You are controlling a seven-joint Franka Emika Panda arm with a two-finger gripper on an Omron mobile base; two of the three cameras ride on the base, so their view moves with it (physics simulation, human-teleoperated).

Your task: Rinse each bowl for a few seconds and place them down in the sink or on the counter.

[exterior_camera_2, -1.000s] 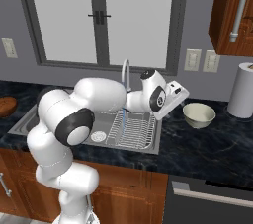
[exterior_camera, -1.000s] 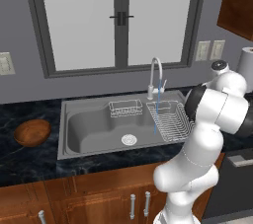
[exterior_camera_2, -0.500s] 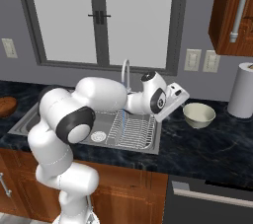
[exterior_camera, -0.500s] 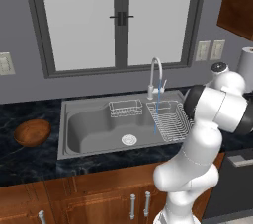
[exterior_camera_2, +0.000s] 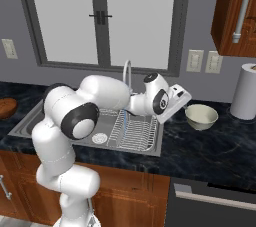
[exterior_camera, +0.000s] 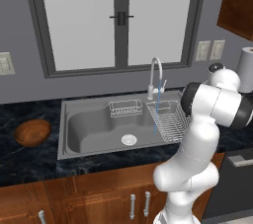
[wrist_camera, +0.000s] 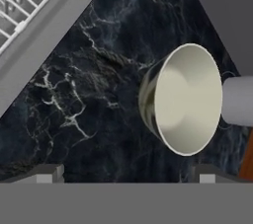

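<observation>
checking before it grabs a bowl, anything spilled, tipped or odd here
One thing: the faucet is running a thin stream into the sink with no bowl beneath it. Both bowls sit upright on the counter: cream bowl, wooden bowl. Nothing spilled.

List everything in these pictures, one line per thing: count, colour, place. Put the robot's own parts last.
cream bowl: one, pale cream-green, upright on the counter right of the sink, ahead of the gripper.
wooden bowl: one, reddish-brown, on the counter left of the sink.
sink: one, grey steel, set into the counter, round drain in its floor.
wire rack: one, pale wire, in the sink's right end.
wire caddy: one, small, at the sink's back wall.
faucet: one, chrome, behind the sink, a thin blue stream falling from its spout.
paper-towel roll: one, white, standing on the counter at far right.
counter: black, pale veins, above brown cabinets.
window: one, grey-framed, above the sink.
gripper: one, open, holding nothing.
</observation>
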